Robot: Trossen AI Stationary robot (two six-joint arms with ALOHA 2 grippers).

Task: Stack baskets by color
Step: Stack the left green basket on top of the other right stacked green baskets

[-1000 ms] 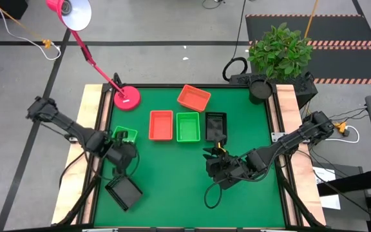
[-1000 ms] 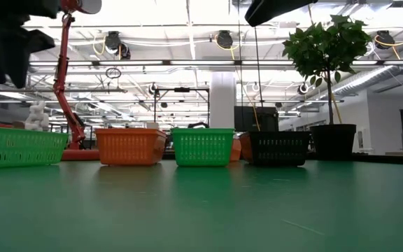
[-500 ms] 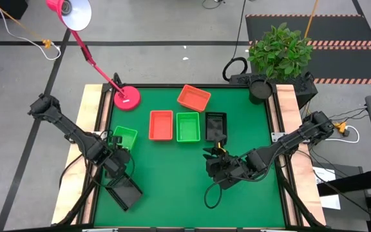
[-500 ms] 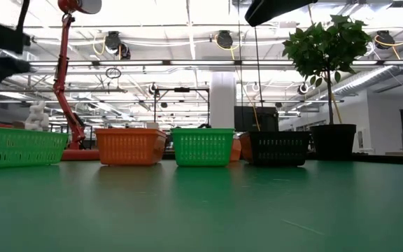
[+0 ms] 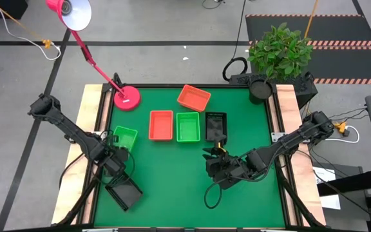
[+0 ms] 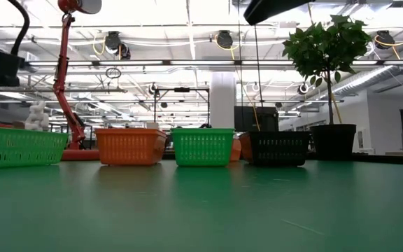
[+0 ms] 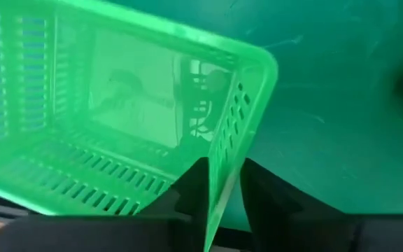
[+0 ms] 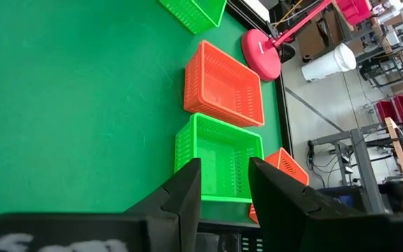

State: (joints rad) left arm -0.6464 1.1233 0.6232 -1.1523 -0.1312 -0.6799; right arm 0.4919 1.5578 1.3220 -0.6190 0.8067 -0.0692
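Green plastic sits between the left gripper's (image 7: pixel 219 203) fingers: one wall of the green basket (image 5: pixel 124 137) at the table's nine o'clock edge stands in the gap, pinched as the jaws narrow. A second ago that gripper hovered wider over the same corner; half a second ago it had dropped beside the rim, and now it closes on it. I judge this to be the pickup that will carry the basket away.

Counting visible stacks or singles from above: two green, this one and the centre green basket (image 5: pixel 187 126); two orange, the centre orange basket (image 5: pixel 160 125) and a tilted orange basket (image 5: pixel 193 98) at twelve o'clock; two black, the black basket (image 5: pixel 216 125) toward one o'clock and another black basket (image 5: pixel 124 192) at seven o'clock.

Right gripper (image 5: pixel 212 164), spread and holding nothing, waits near the middle of the table.
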